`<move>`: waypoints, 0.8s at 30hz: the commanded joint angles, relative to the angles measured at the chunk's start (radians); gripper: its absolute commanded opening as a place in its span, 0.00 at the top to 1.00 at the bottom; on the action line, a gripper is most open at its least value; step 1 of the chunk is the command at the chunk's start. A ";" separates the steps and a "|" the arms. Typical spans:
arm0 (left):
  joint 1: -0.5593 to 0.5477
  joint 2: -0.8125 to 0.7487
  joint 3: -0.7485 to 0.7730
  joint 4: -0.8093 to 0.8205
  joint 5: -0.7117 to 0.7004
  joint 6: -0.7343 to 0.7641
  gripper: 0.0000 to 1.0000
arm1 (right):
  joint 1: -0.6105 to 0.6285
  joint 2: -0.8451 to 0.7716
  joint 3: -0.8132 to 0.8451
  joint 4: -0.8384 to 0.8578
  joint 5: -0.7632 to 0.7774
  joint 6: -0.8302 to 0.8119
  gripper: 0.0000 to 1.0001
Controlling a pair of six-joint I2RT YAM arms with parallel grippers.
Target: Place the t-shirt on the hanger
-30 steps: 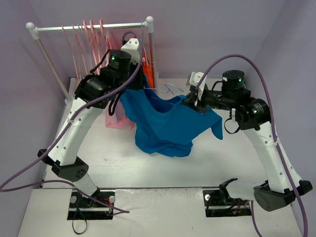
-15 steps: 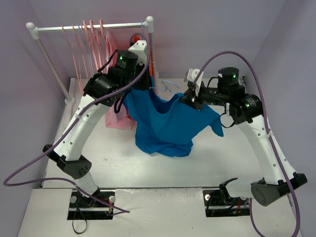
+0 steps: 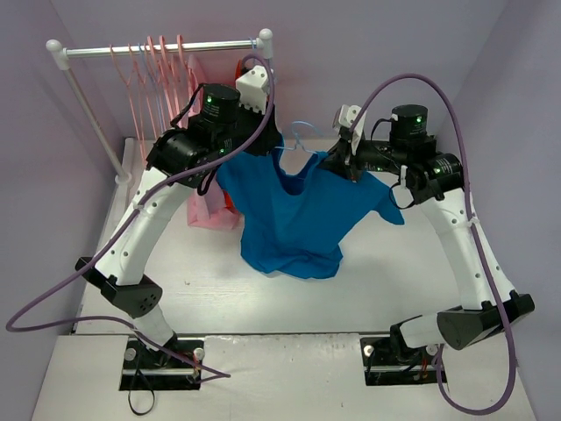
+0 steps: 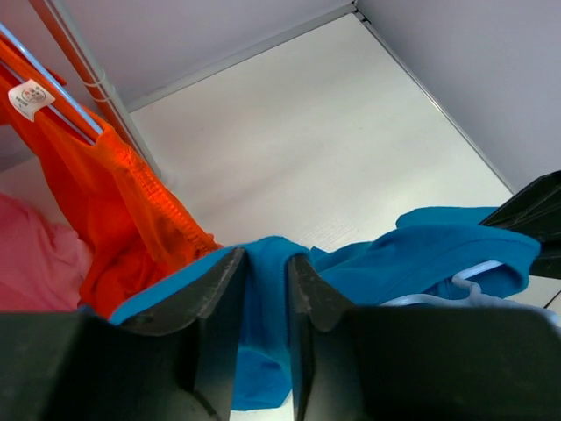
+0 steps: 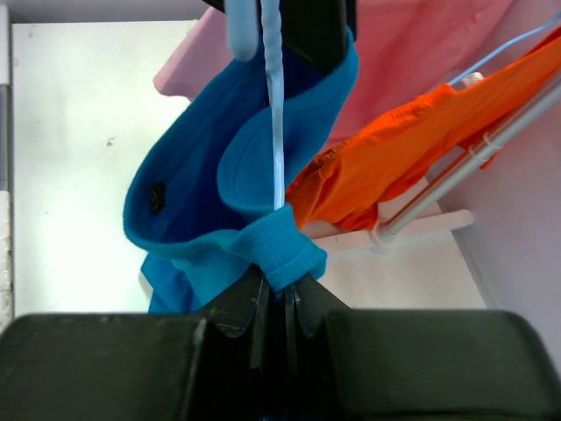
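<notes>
A white table (image 3: 175,289) is seen from above, enclosed by pale lilac walls. At its far left a garment rack (image 3: 158,49) is stood, with a white rail carried on two posts.

The bright blue t-shirt (image 3: 294,219) is held up above the middle of the table, just in front of the rack's right post. It is stretched between the two grippers, with its lower part draped down onto the table surface.

A pale pink garment (image 3: 206,210) is hung from the rack, to the left of the t-shirt. An orange garment (image 4: 123,193) is hung beside it, close against the blue cloth. Several pink hangers (image 3: 149,70) are hung in a row along the rail.

The pale blue hanger (image 5: 273,105) is located at the top of the t-shirt. Its thin wire is run down through the neck opening in the right wrist view, and its hook is seen above the collar from overhead.

The left gripper (image 4: 263,281) is opening slightly around a blue fold at the t-shirt's upper left edge, which is still between its fingers. The right gripper (image 5: 279,303) is clamped on a fold of the ribbed blue edge. The hanger wire meets this same spot; whether it is also pinched cannot be told.
</notes>
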 commanded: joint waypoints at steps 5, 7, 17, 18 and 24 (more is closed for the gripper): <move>0.079 -0.068 -0.025 0.163 0.178 0.131 0.73 | -0.011 0.029 0.039 0.093 -0.118 0.016 1.00; 0.113 -0.068 -0.032 0.189 0.242 0.136 0.65 | -0.018 0.036 0.032 0.093 -0.128 0.013 1.00; 0.278 -0.163 -0.151 0.178 0.429 0.250 0.36 | -0.052 0.086 0.017 0.095 -0.189 0.001 1.00; 0.294 -0.180 -0.174 0.162 0.433 0.280 0.35 | -0.055 0.093 0.019 0.095 -0.191 0.000 1.00; 0.345 -0.280 -0.337 0.019 0.454 0.586 0.28 | -0.066 0.109 0.027 0.095 -0.214 -0.003 1.00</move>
